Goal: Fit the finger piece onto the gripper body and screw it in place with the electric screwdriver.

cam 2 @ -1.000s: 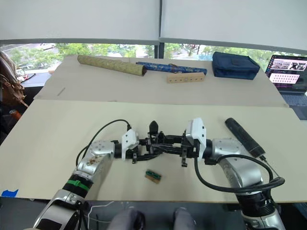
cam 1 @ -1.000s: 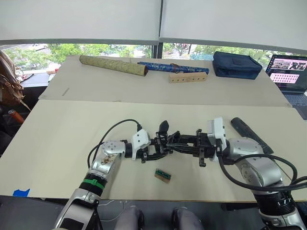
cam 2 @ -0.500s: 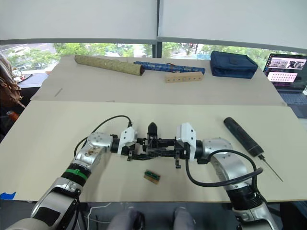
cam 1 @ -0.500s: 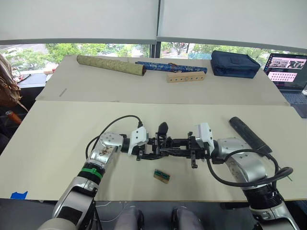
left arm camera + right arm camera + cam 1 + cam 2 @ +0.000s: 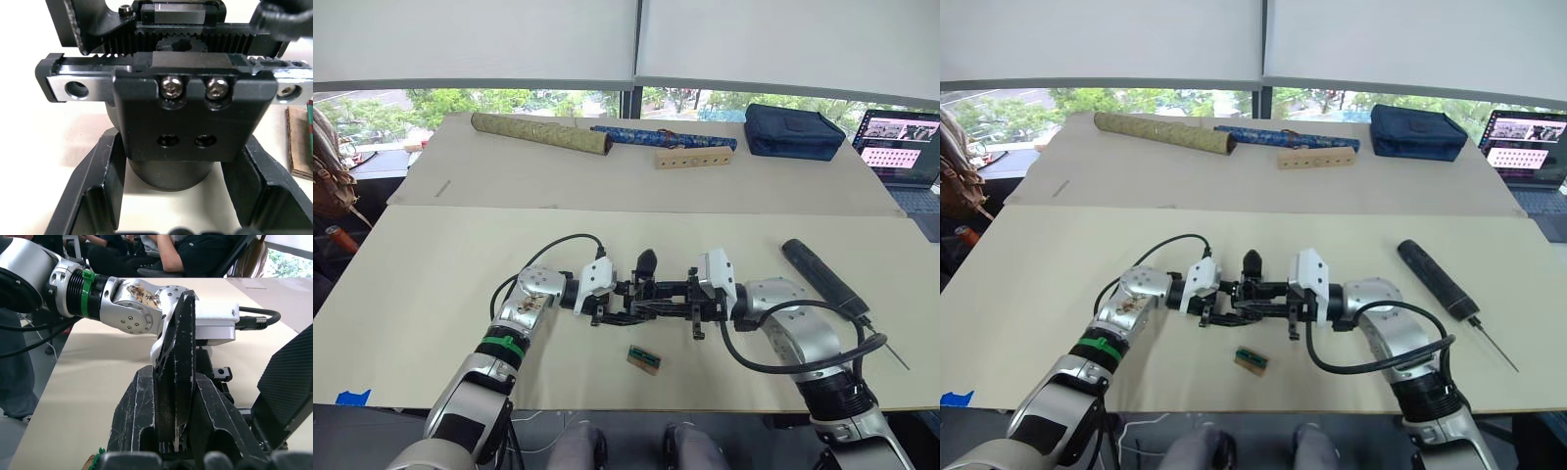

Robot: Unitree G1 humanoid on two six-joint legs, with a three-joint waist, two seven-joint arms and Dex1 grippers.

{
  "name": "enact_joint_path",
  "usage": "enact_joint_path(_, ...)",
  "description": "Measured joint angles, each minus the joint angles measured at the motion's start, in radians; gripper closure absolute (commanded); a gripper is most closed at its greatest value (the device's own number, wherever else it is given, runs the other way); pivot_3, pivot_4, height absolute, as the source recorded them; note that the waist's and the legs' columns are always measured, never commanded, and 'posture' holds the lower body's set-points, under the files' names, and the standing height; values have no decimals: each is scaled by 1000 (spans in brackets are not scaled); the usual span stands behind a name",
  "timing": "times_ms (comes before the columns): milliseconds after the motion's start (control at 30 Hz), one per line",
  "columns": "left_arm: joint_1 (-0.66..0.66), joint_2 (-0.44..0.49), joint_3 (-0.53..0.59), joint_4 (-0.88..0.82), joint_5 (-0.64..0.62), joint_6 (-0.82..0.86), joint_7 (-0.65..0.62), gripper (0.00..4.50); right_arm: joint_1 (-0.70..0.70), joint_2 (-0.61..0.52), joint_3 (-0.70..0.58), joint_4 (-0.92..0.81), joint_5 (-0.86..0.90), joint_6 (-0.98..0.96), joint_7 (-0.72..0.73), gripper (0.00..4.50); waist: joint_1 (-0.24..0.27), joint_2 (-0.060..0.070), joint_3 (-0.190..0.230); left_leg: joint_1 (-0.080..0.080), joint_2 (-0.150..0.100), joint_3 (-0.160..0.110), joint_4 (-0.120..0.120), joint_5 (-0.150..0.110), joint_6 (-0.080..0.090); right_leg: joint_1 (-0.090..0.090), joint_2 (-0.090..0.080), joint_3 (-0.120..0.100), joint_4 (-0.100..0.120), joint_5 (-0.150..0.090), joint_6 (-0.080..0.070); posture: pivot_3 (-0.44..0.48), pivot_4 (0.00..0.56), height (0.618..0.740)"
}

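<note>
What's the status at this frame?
Left gripper shut on gripper body. Right gripper shut on finger piece. Screwdriver untouched on table.

Left gripper (image 5: 168, 215) clamped around the gripper body (image 5: 168, 105) on the pale tabletop (image 5: 54, 132).

The body's round black base sits between the two black fingers (image 5: 93, 196), which press against it from either side, so the jaws are closed on it. Above the base a flat black plate faces the camera, with two silver screws (image 5: 171, 88) side by side near its upper edge and two empty dark holes (image 5: 167, 141) below them. Behind the plate run toothed black racks and a metal bar with a round hole at one end. A small tan-and-green block (image 5: 299, 142) lies on the tabletop just beside the body.
</note>
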Motion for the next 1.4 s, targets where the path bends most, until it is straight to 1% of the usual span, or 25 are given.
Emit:
enact_joint_path(533,1,1,-10,2,5,1,10,2226,-9,3,21,16,-12,9,1,4072,0,0,0,1,1,0,2,0,0,0,0,1,3,0,0,0,150,740)
enact_joint_path(867,3,1,-10,1,5,1,13,2226,-34,-13,33,19,-13,40,9,4072,0,0,0,1,1,0,2,0,0,0,0,1,3,0,0,0,150,740)
enact_joint_path(1200,6,2,-9,1,5,6,21,2226,-108,-14,53,109,-13,47,68,4073,-1,1,-2,3,1,0,2,0,0,1,0,1,4,0,0,0,150,740)
enact_joint_path(1400,12,2,-9,-7,4,14,24,2226,-128,-12,60,147,-8,38,120,4074,-1,2,-4,3,2,0,2,0,0,1,0,1,4,0,0,0,150,740)
